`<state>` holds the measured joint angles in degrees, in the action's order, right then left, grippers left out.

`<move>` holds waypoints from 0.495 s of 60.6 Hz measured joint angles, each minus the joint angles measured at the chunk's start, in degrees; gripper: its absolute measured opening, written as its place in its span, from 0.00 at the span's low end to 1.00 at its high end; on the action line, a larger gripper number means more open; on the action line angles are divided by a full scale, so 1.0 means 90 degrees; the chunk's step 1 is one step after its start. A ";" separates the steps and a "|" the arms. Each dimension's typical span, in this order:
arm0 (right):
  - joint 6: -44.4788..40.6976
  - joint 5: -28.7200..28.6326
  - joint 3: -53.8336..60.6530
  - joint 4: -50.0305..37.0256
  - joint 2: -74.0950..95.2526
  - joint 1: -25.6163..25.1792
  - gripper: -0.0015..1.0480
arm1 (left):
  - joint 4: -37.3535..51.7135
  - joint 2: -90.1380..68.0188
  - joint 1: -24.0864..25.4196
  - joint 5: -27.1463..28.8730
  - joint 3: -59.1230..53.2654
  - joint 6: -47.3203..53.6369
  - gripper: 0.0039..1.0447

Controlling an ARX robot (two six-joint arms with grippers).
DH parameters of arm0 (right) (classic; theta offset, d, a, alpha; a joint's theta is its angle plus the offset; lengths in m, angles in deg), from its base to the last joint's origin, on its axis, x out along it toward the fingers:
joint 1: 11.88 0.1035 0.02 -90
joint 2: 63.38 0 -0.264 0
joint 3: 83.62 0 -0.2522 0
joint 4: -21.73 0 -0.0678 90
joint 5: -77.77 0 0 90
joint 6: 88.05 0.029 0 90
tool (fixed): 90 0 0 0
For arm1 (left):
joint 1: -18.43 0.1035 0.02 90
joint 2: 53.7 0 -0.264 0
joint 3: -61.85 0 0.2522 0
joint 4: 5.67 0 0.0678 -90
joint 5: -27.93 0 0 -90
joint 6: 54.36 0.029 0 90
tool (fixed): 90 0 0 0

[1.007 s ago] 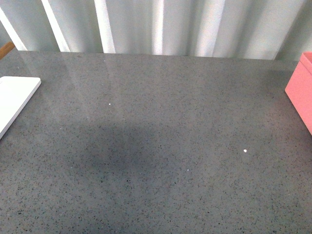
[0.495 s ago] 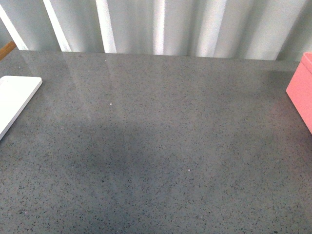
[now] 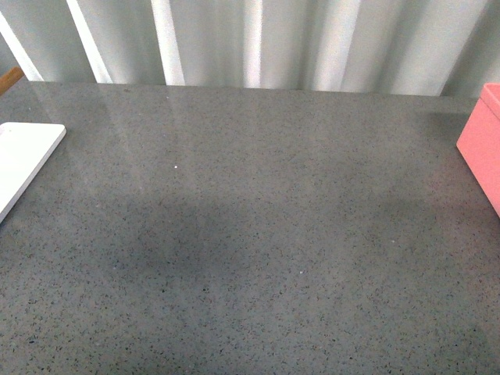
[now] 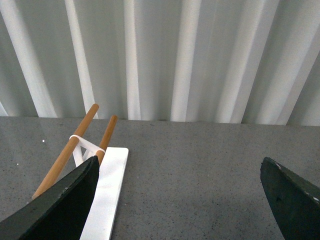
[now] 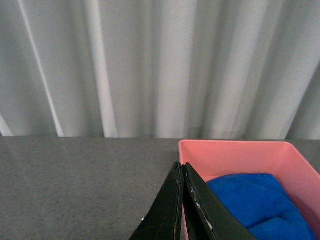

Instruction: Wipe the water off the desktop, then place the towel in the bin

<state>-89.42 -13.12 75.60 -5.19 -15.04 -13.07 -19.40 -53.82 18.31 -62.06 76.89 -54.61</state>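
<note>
The towel [image 5: 252, 202] sits bundled inside the bin [image 5: 235, 150], at the desktop's [image 3: 258, 219] right edge. Right gripper [image 5: 181, 187] pinched together, grasping nothing; left gripper [image 4: 180, 185] spread wide.

The desktop [image 3: 258, 234] runs back to a curtain [image 3: 258, 39] hanging behind its far edge. The bin [image 3: 483, 148] stands on the desktop at its right edge, and the towel [image 5: 255, 202] lies inside the bin. A board [image 3: 23, 160] lies flat on the desktop at the left edge, well apart from the bin. A rack [image 4: 82, 145] of two sticks stands just beside the board, leaning toward the curtain.
</note>
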 joint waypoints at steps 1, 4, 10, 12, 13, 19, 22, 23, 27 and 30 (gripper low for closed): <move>0.0000 -0.0007 0.0053 0.0049 -0.0102 0.0068 0.03 | 0.0000 0.0000 0.0000 0.0000 0.0000 0.0000 0.94; 0.0000 0.0002 0.0155 0.0189 -0.0350 0.0114 0.03 | 0.0000 0.0000 0.0000 0.0000 0.0000 0.0000 0.94; 0.0012 0.0032 0.0313 0.0478 -0.0792 0.0114 0.03 | 0.0000 0.0000 0.0000 0.0000 0.0000 0.0000 0.94; 0.0017 0.0041 0.0357 0.0578 -0.0940 0.0114 0.03 | 0.0000 0.0000 0.0000 0.0000 0.0000 0.0000 0.94; 0.0017 0.0044 0.0379 0.0631 -0.1015 0.0114 0.03 | 0.0000 0.0000 0.0000 0.0000 0.0000 0.0000 0.94; 0.0022 0.0046 0.0476 0.0845 -0.1331 0.0114 0.03 | 0.0000 0.0000 0.0000 0.0000 0.0000 0.0000 0.94; 0.0024 0.0041 0.0600 0.0634 -0.1343 0.0114 0.03 | 0.0000 0.0000 0.0000 0.0000 0.0000 0.0000 0.94; 0.0022 0.0044 0.0605 0.0636 -0.1377 0.0114 0.03 | 0.0000 0.0000 0.0000 0.0002 0.0000 0.0000 0.94; 0.0024 0.0044 0.0610 0.0758 -0.1515 0.0114 0.03 | 0.0000 0.0002 0.0000 0.0000 0.0000 0.0000 0.94; 0.0027 0.0049 0.0610 0.0942 -0.1712 0.0117 0.03 | 0.0000 0.0005 0.0000 0.0000 0.0000 0.0000 0.94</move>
<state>-89.18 -12.68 81.08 3.29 -30.45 -12.02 -19.40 -53.78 18.31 -62.06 76.89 -54.61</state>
